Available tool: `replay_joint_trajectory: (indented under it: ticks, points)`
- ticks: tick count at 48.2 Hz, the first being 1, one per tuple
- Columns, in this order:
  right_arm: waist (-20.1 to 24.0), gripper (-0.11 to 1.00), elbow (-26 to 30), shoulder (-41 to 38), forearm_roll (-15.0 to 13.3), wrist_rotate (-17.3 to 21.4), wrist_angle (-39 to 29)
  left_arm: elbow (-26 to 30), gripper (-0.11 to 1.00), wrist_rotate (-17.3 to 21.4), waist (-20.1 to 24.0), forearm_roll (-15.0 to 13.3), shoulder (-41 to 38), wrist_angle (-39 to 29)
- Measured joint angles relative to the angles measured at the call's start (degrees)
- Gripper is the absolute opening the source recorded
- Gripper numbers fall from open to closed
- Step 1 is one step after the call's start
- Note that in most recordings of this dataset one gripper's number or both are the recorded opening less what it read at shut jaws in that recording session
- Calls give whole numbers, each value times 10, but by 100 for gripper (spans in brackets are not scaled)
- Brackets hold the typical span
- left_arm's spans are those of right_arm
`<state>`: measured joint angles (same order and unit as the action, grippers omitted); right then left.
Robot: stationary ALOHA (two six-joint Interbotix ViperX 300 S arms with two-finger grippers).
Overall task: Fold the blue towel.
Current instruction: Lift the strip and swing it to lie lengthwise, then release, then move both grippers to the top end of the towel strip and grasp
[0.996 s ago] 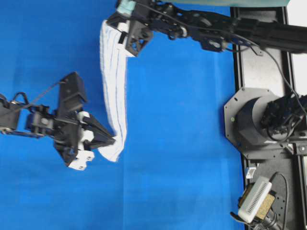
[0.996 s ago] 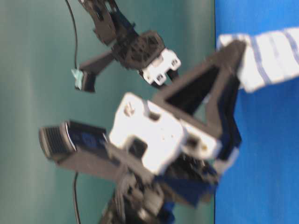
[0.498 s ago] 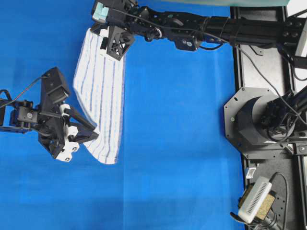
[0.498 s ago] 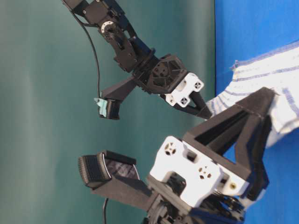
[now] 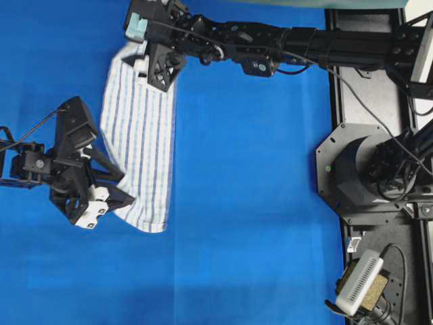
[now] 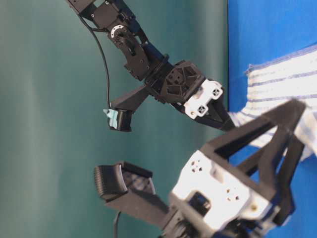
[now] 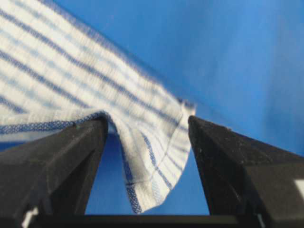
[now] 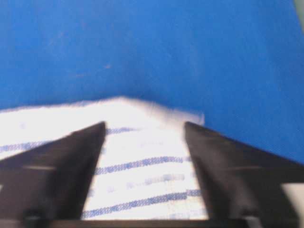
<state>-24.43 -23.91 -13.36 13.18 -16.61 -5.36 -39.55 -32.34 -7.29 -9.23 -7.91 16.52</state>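
Observation:
The blue towel (image 5: pixel 139 135), white with thin blue stripes, lies as a long folded strip on the blue table cover. My right gripper (image 5: pixel 150 73) hovers over its far end, open, the cloth (image 8: pixel 142 166) spread flat beneath and between its fingers (image 8: pixel 71 161). My left gripper (image 5: pixel 127 189) is at the near left corner, also open. That corner (image 7: pixel 152 161) hangs loosely between the fingers (image 7: pixel 228 161) and drapes over the tip of the left one. In the table-level view the towel (image 6: pixel 282 82) shows behind both grippers.
The blue table cover (image 5: pixel 257 203) stretches to the right and front of the towel. The right arm's base (image 5: pixel 369 172) stands on a black plate at the right edge, with a white device (image 5: pixel 358 281) at the near right corner.
Both grippers have gone from shut to open and let go of the towel. They carried it leftward first, and the narrow hanging strip now lies wider on the table.

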Motion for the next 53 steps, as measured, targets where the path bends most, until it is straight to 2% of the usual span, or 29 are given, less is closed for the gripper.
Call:
replay_joint_trajectory:
  ticks: [2,9,16,28,46,53]
  points:
    - [0,92,-2,0,-2,-1,-2,-1,63,4,3,0,15,-20]
    - [-1,84,-23,29,-4,0,-12,-10,63,20,21,0,74,-79]
    - [-1,84,-58,88,-4,1,-13,-26,63,54,46,2,120,-109]
    - [-1,84,-140,194,-4,11,-10,-52,63,115,95,3,161,-116]
    - [-1,84,-252,307,8,29,18,-57,63,254,186,4,164,-117]
    - [5,84,-284,344,14,38,19,-61,63,279,214,4,164,-117]
